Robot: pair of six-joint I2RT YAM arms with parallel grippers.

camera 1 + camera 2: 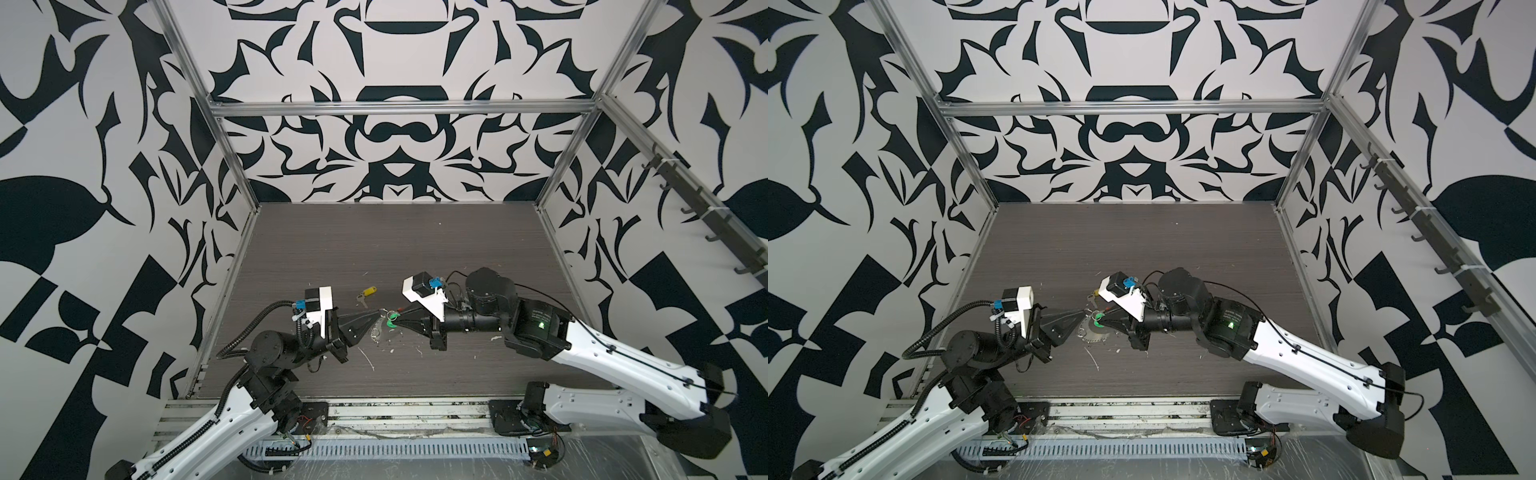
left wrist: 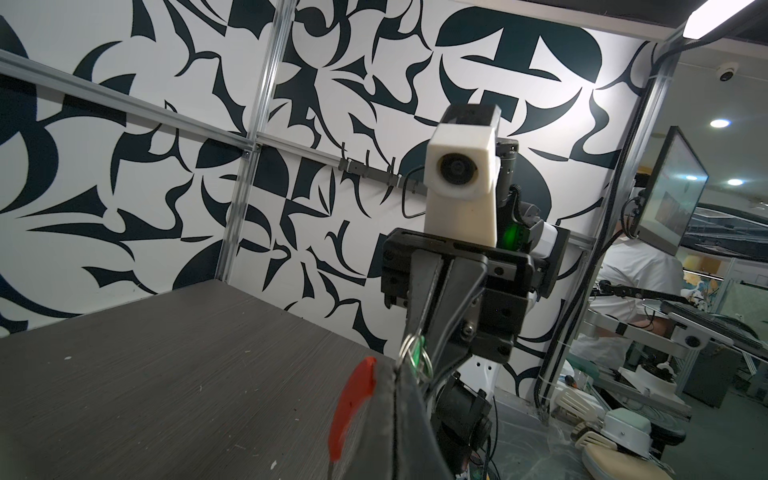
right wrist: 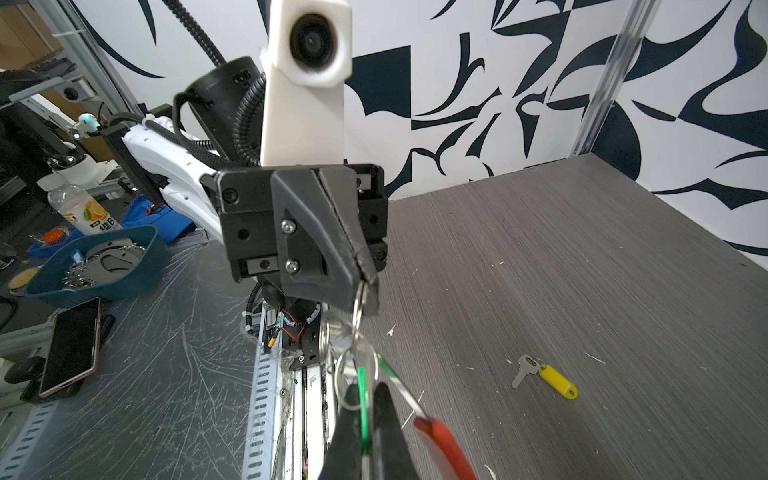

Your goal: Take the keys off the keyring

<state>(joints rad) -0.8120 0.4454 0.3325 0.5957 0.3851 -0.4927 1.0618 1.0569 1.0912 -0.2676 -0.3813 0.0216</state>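
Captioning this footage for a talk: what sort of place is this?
Probably a robotics lab's data-collection cell: two robot arms mounted inside an aluminium frame hung with patterned panels, with a monitor and a cluttered workbench just outside it.

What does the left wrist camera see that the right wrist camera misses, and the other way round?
Only the left wrist view shows a monitor and a person in white outside the frame. Only the right wrist view shows the yellow key tag lying loose on the table, plus a phone. Both show the keyring's red sleeve and the green key tag.
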